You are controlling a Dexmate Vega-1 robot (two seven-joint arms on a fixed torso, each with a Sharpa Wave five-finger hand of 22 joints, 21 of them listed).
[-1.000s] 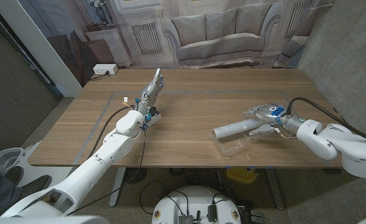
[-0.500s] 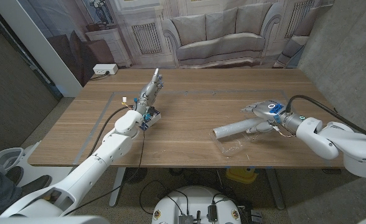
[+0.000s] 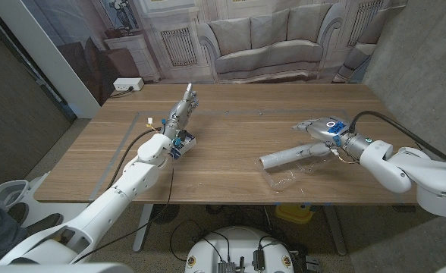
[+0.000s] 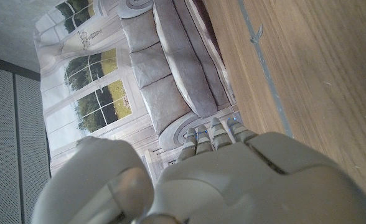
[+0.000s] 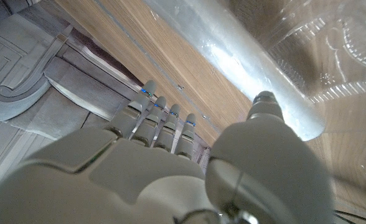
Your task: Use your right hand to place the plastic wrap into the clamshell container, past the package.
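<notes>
plastic wrap [image 3: 285, 156]: a long pale roll lying on its side on the wooden table [image 3: 230, 129], right half, near the front edge. its far end points toward the right hand [image 3: 319, 131]; its near end lies just beside the clamshell container [image 3: 286, 180], clear plastic and close to the table's front edge.

handling, judged: the roll looks light and stiff, smooth film on the outside, so likely slippery and free to roll. best taken around the middle of its length, fingers over the top and thumb under, so it stays level on the lift. the container looks thin and light; it could skate if nudged.

right hand: above the roll's far end, fingers spread, nothing in it. in the right wrist view the thumb [image 5: 267, 155] sits just beside the roll [image 5: 233, 56]; touching or not, cannot tell.

left hand [image 3: 183, 106]: just left of the table's middle, held level, pointing to the back, fingers straight together, holding nothing.

hard to make out: container's outline and whether its lid is open, because clear plastic is nearly lost against the wood. no package identifiable.
</notes>
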